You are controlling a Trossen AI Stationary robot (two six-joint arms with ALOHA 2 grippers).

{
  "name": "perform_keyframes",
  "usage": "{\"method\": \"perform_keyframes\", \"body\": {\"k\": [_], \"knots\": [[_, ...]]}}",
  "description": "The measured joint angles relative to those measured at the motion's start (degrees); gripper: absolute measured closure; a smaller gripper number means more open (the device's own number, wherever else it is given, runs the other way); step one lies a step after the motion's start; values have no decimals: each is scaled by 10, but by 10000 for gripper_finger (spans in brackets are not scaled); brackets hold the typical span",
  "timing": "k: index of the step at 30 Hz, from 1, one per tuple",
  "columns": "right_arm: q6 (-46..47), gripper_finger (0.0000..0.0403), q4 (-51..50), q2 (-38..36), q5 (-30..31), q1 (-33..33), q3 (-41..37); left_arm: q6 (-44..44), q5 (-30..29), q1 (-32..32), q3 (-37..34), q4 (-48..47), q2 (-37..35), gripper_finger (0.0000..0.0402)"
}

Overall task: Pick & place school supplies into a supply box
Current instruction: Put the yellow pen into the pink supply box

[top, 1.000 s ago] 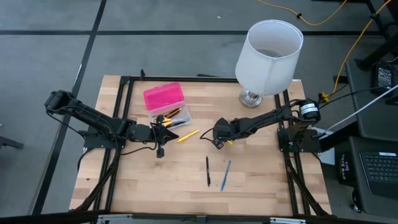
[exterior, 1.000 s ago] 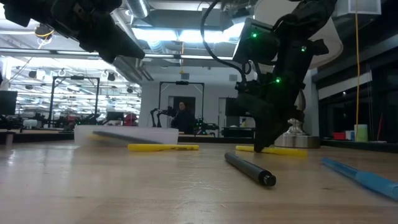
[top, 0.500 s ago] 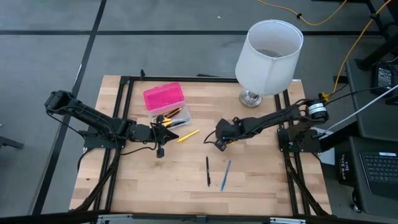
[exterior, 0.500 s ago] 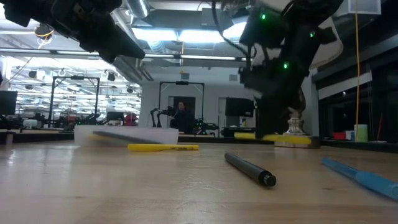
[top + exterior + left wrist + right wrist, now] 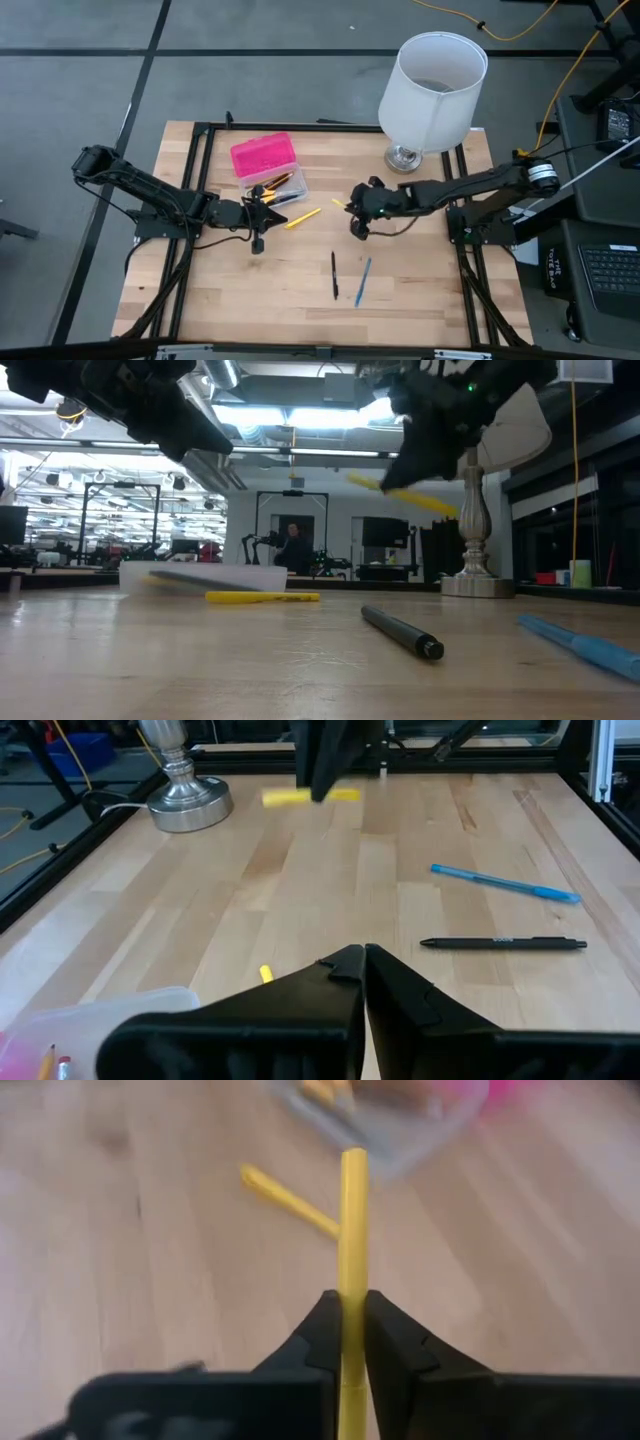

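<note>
One yellow pen (image 5: 352,1230) is pinched between the fingers of the right claw (image 5: 357,212), lifted clear of the tabletop (image 5: 420,285) near its middle. A second yellow pen (image 5: 302,217) lies flat to its left, just beside the supply box (image 5: 266,165), whose pink lid stands open over a clear base holding pencils. A black pen (image 5: 334,275) and a blue pen (image 5: 362,281) lie side by side nearer the front edge. The left claw (image 5: 259,212), fingers closed on nothing, hangs beside the box. A white lamp (image 5: 432,90) stands at the far right.
</note>
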Motion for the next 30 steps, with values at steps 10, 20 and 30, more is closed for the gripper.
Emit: {"method": "perform_keyframes", "body": {"k": [10,20,30], "knots": [[-102,374,307,-8,-45,-16,-143,-19,0,0,0,0,0,396],[-185,374,593,-8,-177,-66,-223,-17,-31,0,0,46,0,388],[-231,374,624,-8,-256,-116,-204,77,-33,33,0,188,15,301]]}}
